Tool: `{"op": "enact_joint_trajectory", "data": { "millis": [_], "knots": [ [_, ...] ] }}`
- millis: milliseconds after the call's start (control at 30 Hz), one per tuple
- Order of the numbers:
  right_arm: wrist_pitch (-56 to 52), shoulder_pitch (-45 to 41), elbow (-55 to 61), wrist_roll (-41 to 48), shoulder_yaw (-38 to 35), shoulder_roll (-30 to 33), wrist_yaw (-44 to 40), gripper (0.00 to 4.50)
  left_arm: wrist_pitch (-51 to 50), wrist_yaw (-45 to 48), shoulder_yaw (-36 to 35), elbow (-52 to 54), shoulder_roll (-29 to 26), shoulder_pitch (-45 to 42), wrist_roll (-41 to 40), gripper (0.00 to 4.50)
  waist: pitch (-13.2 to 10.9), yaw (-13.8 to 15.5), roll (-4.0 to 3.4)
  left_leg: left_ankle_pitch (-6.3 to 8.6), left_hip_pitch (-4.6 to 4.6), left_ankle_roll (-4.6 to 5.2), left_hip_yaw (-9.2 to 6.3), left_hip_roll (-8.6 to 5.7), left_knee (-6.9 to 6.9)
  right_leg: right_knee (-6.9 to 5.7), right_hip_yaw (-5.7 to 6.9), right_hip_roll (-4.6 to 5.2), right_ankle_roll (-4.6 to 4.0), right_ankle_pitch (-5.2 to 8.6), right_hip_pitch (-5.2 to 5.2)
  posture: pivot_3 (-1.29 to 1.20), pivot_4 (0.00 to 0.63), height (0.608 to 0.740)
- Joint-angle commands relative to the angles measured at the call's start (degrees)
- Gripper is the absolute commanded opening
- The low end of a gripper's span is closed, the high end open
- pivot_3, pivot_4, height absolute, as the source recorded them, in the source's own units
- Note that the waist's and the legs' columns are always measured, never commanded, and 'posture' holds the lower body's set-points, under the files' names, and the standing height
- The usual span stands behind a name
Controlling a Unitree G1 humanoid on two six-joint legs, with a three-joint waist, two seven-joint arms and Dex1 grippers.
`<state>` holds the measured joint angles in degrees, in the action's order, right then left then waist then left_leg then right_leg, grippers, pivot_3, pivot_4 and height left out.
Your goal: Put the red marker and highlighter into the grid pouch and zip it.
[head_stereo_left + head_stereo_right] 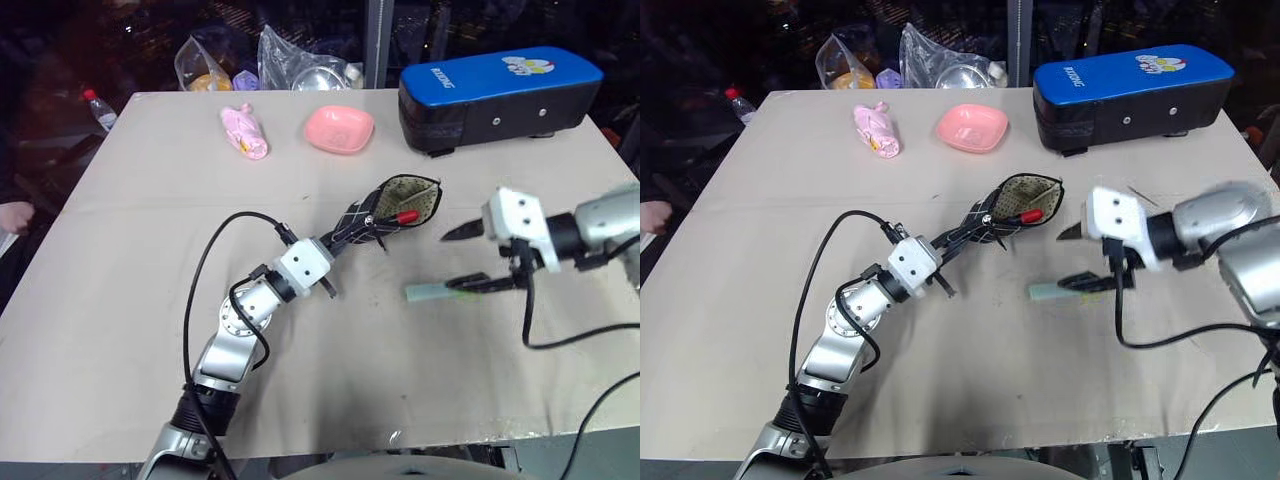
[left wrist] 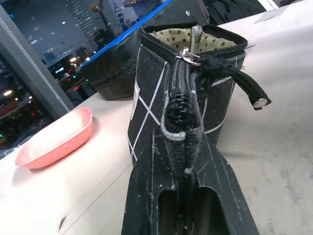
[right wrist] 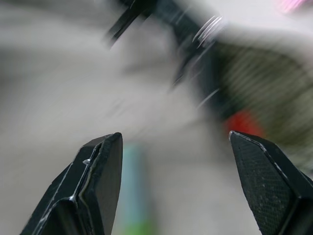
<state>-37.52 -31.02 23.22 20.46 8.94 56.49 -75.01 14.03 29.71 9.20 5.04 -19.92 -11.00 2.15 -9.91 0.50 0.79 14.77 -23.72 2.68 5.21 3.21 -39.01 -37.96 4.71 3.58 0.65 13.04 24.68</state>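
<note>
Highlighter [image 1: 432, 291] lies on the table [image 1: 120, 300] beneath your right gripper [image 1: 470, 257], whose jaws gape wide and empty to straddle it. Beyond, your left gripper [image 1: 345, 238] pinches the grid pouch [image 1: 395, 208] shut-fingered, propping its mouth open; the red marker [image 1: 400, 216] sits inside.

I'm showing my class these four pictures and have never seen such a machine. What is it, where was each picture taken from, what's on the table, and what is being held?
It is a two-armed robot. Two pictures come from cameras in its head, looking down; the other two from cameras on its wrists. The left gripper is shut on the grid pouch, holding it up, mouth open, with the red marker inside. The right gripper is open, above the highlighter lying on the table. Further back: a pink dish, a pink packet, a blue-topped case and plastic bags.
</note>
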Motion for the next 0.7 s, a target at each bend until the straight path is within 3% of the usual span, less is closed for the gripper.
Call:
{"op": "enact_joint_trajectory", "data": {
  "millis": [33, 433, 633, 700],
  "knots": [
    [6.98, 5.4, -1.72, -9.29, 6.04, -0.51, 4.94, 3.48, 0.56, -0.09, -0.4, 1.06, -0.02, -0.32, -0.66, 0.0, 0.12, 0.21, 0.11, 0.0, 0.01, -0.01, -0.08, 0.0, 0.0, -0.01, 0.03, -0.07, -0.01, 0.0, -0.02, 0.0, 0.15, 0.74],
    [13.32, 2.02, -17.03, -20.88, 15.19, -5.09, 5.82, 3.48, -1.43, 0.09, -1.13, 4.16, 0.11, 0.61, -2.53, 0.0, 0.18, 0.13, 0.22, -0.01, 0.0, -0.02, -0.08, 0.05, -0.16, -0.01, 0.06, -0.36, 0.0, 0.0, -0.08, 0.0, 0.15, 0.74],
    [16.17, 0.74, -18.89, -21.57, 14.31, -4.26, 4.88, 0.82, -1.38, 0.53, -1.02, 4.38, -0.55, 1.07, -2.63, 0.0, 0.26, 0.1, 0.35, -0.07, 0.1, -0.09, -0.09, 0.11, -0.26, -0.01, 0.0, -0.45, -0.04, -0.09, -0.12, 0.0, 0.15, 0.74],
    [16.24, 0.28, -17.52, -20.41, 12.69, -3.46, 4.19, 0.75, -1.15, 0.68, -0.9, 4.3, -0.81, 1.14, -2.34, 0.0, 0.26, 0.18, 0.35, -0.12, 0.09, -0.15, -0.09, 0.11, -0.29, -0.01, -0.02, -0.45, -0.11, -0.1, -0.12, 0.0, 0.15, 0.74]
  ]
}}
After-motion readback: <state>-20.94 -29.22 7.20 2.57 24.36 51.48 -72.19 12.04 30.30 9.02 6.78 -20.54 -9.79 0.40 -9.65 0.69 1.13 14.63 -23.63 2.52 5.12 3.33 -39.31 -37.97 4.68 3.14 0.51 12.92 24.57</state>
